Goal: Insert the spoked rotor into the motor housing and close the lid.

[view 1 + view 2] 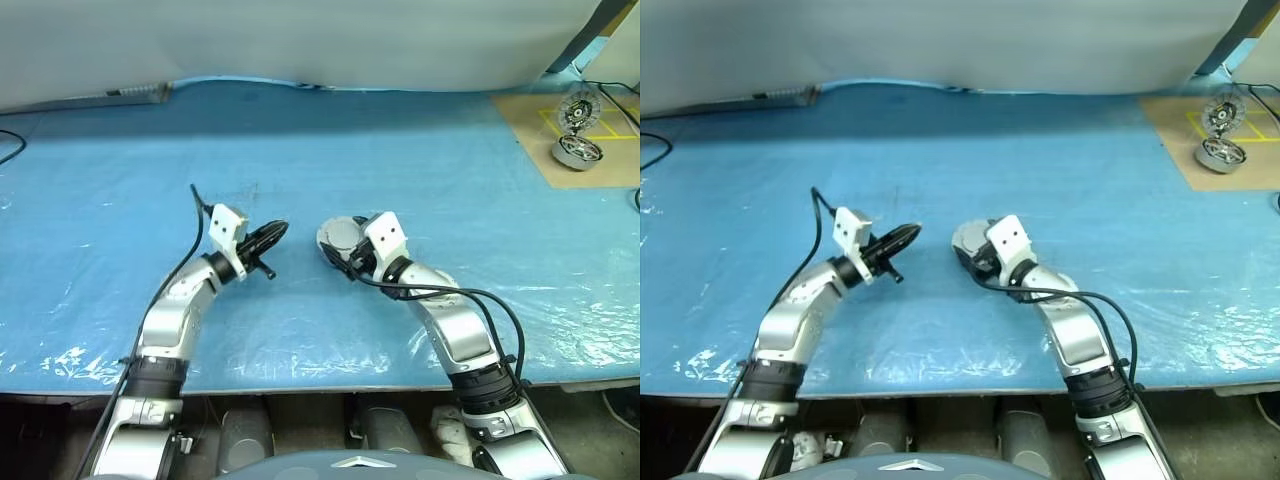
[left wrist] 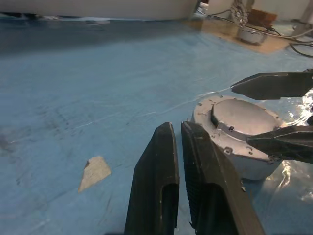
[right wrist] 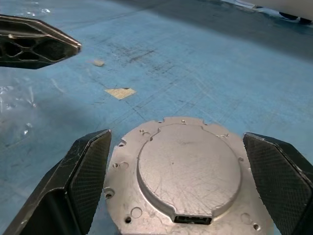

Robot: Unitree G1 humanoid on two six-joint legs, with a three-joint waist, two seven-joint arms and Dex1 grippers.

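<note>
Your two arms reach forward over the blue table cover [image 1: 120, 180], forearms angled in toward each other. Your left gripper [image 1: 276, 233] lies about level, pointing right, fingers pressed nearly together and holding nothing. Your right gripper [image 3: 178, 181] points left with fingers spread wide, one on each side of a round grey metal unit [image 1: 338, 238] resting on the cover; you cannot tell whether the pads touch it. The right wrist view shows its flat raised top, small rim holes and a square notch, plus the left gripper's tip beyond it and a pale scrap [image 3: 120, 92] on the cover. Far off to the right, the head views show the motor housing [image 1: 577, 152] on a brown board [image 1: 530, 130] with its lid [image 1: 577, 111] standing upright behind it.
</note>
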